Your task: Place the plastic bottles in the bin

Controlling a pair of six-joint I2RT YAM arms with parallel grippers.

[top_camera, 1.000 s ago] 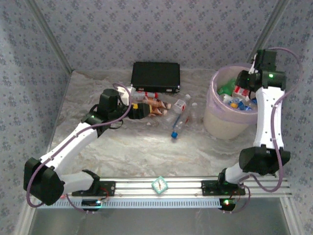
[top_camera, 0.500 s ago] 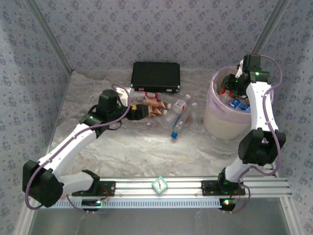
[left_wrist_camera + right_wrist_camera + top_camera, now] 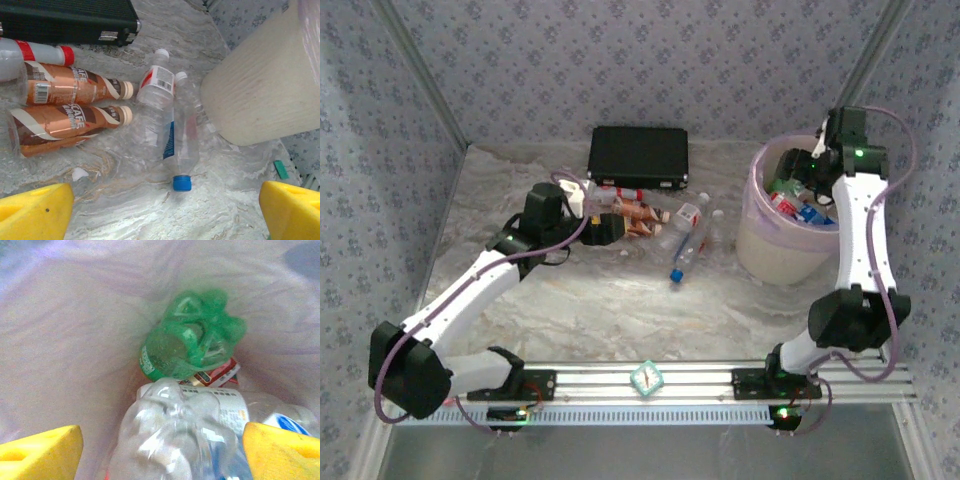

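Blue-capped bottle lying flat on counter, long axis near-to-far, cap pointing nearward. Left claw, right claw gaping, empty.

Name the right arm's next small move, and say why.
Probably keep the right gripper in the bin and move over the bottles inside it: its fingers stand open and empty, and several bottles lie below.

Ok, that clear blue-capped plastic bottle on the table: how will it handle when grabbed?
Probably light: the clear blue-capped plastic bottle looks empty. Lying on its side, round, it may roll if nudged. Its thin walls could crumple when squeezed.
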